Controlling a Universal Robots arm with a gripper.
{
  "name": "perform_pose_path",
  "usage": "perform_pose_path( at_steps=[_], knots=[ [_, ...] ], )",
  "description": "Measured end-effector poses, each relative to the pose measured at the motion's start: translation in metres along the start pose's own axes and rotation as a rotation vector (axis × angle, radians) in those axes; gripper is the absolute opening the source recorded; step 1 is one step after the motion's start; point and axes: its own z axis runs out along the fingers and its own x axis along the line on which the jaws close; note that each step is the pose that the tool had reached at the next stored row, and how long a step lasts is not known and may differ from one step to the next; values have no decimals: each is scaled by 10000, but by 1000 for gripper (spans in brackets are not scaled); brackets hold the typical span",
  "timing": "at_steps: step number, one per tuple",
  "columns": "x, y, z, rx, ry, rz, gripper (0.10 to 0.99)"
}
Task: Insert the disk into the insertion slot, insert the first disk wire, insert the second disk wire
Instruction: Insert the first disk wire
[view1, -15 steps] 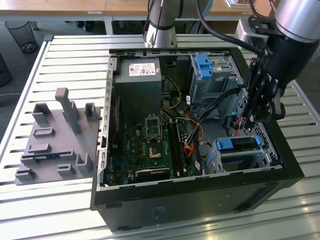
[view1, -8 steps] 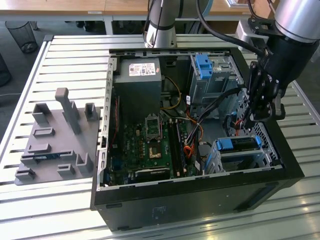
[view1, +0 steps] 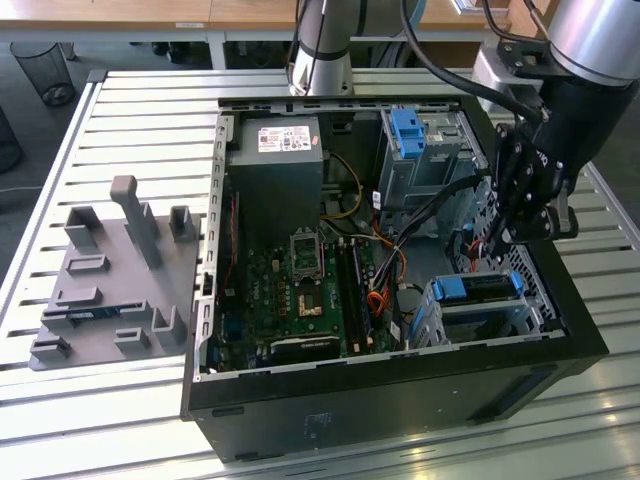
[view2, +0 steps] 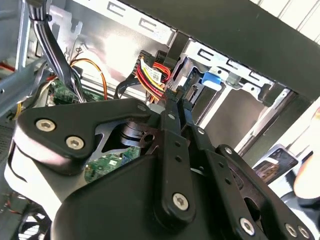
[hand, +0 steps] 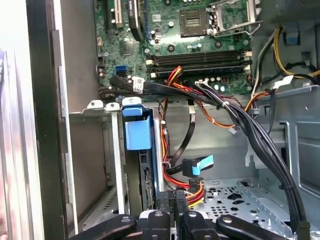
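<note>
Tool (view1: 505, 235): clenched, inside case (view1: 400, 400) just above disk; tips at end of red-yellow wires (view2: 152, 75); hold on them not discernible.
Disk (view1: 478, 287): set in slot (view1: 440, 322), blue carrier at its mouth, by case wall on the exterior view's right.
Plug (hand: 198, 166): black with blue tab, beside disk, apart from tool.
Bay (view1: 410, 135): grey with blue latch, beyond slot, apart from tool.
Surface (view1: 100, 420): slatted, carrying case and grey fixture plate (view1: 110, 290) on the exterior view's left.
</note>
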Motion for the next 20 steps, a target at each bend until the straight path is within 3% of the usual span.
perform_pose_path(
  at_steps=[10, 20],
  knots=[
    [44, 65, 8, 297, -35, -123, 169],
    [103, 82, 13, 371, -49, -195, 169]
  ],
)
